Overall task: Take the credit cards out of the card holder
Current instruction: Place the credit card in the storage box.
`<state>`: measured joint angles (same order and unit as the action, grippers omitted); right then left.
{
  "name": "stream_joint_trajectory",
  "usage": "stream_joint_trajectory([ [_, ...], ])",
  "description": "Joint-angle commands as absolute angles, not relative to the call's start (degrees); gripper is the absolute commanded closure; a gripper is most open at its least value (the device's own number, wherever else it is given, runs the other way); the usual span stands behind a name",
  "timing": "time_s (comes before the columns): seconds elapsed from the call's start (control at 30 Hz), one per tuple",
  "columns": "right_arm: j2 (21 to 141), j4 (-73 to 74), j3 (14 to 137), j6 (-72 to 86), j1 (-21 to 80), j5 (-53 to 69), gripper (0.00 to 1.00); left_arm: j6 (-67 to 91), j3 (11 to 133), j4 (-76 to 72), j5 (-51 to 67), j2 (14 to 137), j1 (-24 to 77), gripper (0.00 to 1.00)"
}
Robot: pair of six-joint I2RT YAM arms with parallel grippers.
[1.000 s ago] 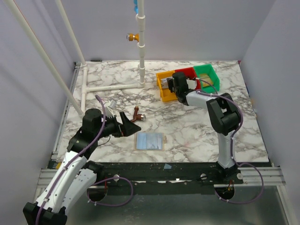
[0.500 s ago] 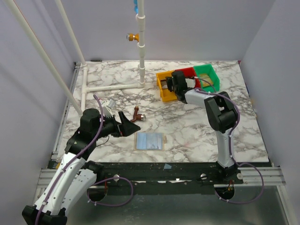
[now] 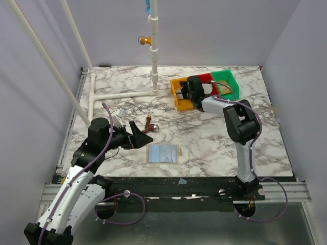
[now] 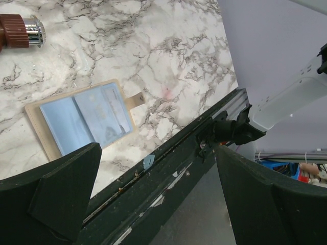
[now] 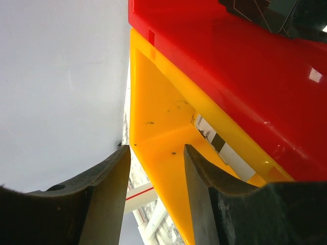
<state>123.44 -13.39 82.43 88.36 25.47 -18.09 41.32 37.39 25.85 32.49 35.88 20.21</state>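
Note:
The card holder lies flat on the marble near the front edge, a grey-blue sleeve with a pale border. In the left wrist view the card holder shows blue pockets and a small tab. My left gripper hovers to its left, open and empty. My right gripper is at the yellow bin at the back, jaws apart with nothing between them. A white card with black marks lies inside the yellow bin.
A red bin and a green bin stand beside the yellow one. A copper pipe fitting lies by the left gripper. White PVC pipes run across the back left, with an upright post.
My right gripper's jaws have parted over the yellow bin and its wrist has shifted slightly. The left arm has barely moved.

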Motion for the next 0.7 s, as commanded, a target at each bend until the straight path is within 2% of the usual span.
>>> stream_joint_trajectory([
  [0.0,120.1,-12.1,82.7,83.9,25.2,-16.7,0.48,41.2,38.9,24.7,32.4,36.3,19.8,0.01],
  [0.27,111.9,-7.9,79.6,76.1,25.2,-12.9,0.30,42.3,38.0,23.3,31.6,37.5,19.8,0.01],
  [0.4,107.5,-4.8,76.6,71.5,25.2,-10.4,0.09,42.9,37.3,22.9,30.7,37.7,19.8,0.01],
  [0.43,106.3,-3.8,75.9,70.2,25.3,-9.7,0.06,42.9,37.1,23.0,30.4,37.9,19.8,0.01],
  [0.5,103.7,-2.5,73.7,68.1,25.3,-8.2,0.03,43.1,36.8,23.0,29.6,38.0,19.8,0.01],
  [0.67,98.1,3.1,69.3,62.0,25.9,-5.0,0.02,43.7,35.6,23.3,26.6,38.5,19.8,0.01],
])
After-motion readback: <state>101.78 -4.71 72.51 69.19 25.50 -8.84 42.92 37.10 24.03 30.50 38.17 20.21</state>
